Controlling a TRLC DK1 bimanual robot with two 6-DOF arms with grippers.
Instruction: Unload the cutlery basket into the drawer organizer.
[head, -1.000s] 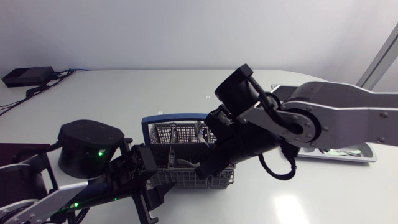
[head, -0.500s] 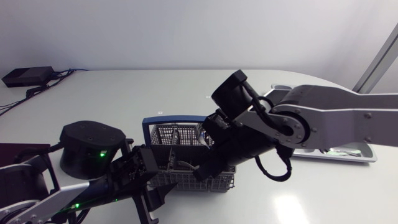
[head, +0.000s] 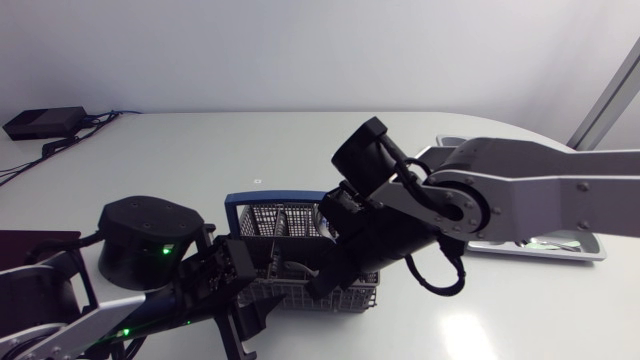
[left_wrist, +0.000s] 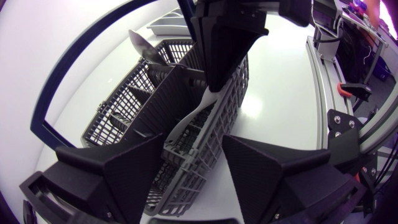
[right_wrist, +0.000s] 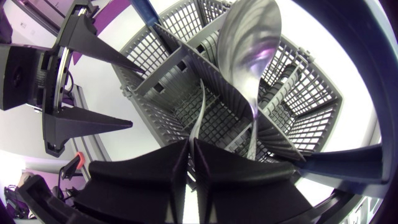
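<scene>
One glossy spoon (right_wrist: 252, 43) | mesh basket (right_wrist: 311, 118) | right pincer (right_wrist: 191, 144) clamps slim handle (right_wrist: 199, 112)

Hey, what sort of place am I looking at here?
Probably a robotics test bench rather than a real kitchen: a left arm and a right arm reach over a plain white table that carries a grey cutlery basket and a white drawer organizer.

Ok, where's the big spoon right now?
In the right wrist view the spoon stands bowl-up in the grey cutlery basket, just ahead of the right gripper, beside the thin handle it is shut on.
</scene>
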